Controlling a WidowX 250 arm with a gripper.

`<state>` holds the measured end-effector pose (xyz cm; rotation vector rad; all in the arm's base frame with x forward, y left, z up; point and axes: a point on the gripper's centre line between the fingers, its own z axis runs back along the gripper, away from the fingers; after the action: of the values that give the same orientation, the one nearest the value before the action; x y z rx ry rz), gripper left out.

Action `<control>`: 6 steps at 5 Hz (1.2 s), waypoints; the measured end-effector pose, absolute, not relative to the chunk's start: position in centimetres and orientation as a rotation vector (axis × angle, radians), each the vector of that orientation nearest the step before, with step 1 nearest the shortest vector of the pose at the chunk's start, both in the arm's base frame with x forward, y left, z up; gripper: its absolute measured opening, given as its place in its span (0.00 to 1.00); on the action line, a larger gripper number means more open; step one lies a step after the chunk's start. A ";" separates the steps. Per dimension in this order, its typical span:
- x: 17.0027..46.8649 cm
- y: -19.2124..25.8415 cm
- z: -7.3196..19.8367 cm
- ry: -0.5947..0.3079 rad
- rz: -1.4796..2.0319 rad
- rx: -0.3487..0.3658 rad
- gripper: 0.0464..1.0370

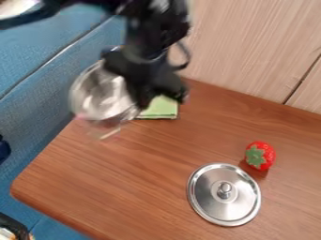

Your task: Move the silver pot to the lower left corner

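The black gripper (139, 93) hangs over the table's upper left part, shut on the silver pot. Beside it on the left, the silver pot (100, 96) is tilted and held up over the table's left edge, with the blue fabric behind it. The gripper covers the pot's right side, and blur hides just where the pot is gripped. The wooden table (119, 183) has its lower left corner at the left of the view.
A silver lid (213, 206) lies at the lower right, with a red toy strawberry (266, 152) above and right of it. A green object (162, 108) sits beneath the gripper. Wood panelling (251, 42) stands behind the table, and a blue sofa (37, 112) borders its left side.
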<state>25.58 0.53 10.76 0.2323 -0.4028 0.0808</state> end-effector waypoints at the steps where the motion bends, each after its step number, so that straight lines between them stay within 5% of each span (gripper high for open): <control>1: 24.1 1.2 9.6 -0.364 0.100 0.249 0.02; 4: 21.9 1.3 3.5 -0.235 0.138 0.122 0.02; 6: 22.5 0.1 0.7 -0.147 0.005 0.137 0.02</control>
<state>22.48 0.12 0.72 0.1373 -0.1470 0.0047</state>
